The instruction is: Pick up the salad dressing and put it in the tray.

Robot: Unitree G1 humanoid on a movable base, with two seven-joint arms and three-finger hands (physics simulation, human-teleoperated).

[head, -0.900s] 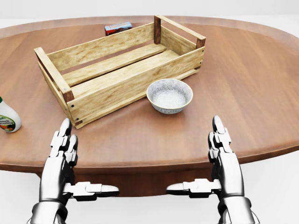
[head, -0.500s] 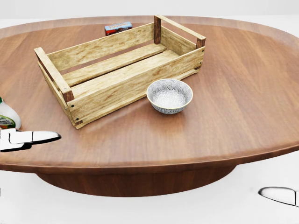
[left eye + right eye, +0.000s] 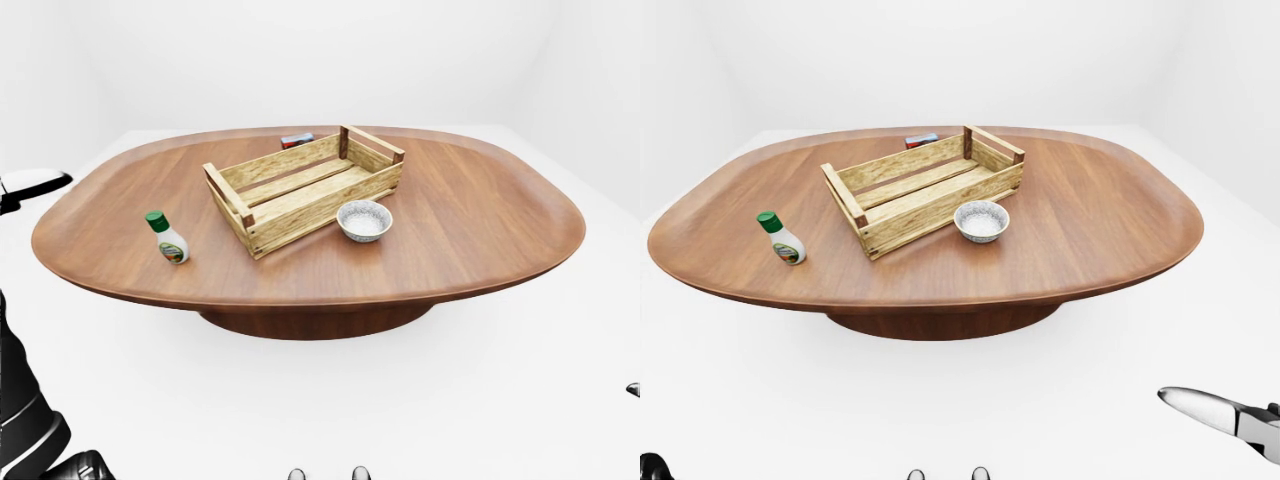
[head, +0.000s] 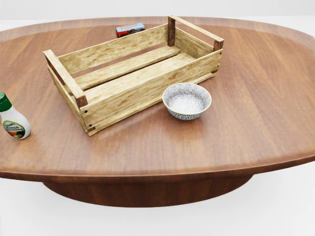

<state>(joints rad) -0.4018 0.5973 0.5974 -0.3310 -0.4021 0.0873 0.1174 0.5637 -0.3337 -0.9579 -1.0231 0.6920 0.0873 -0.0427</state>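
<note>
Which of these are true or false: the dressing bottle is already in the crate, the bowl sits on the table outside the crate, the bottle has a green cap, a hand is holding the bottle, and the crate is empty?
1. The salad dressing bottle lies inside the wooden crate. False: it stands on the table, apart from the crate, to its left in the left-eye view.
2. The patterned bowl sits on the table just outside the crate. True.
3. The bottle has a green cap. True.
4. A hand is closed on the bottle. False: nothing touches it.
5. The crate holds nothing. True.
</note>
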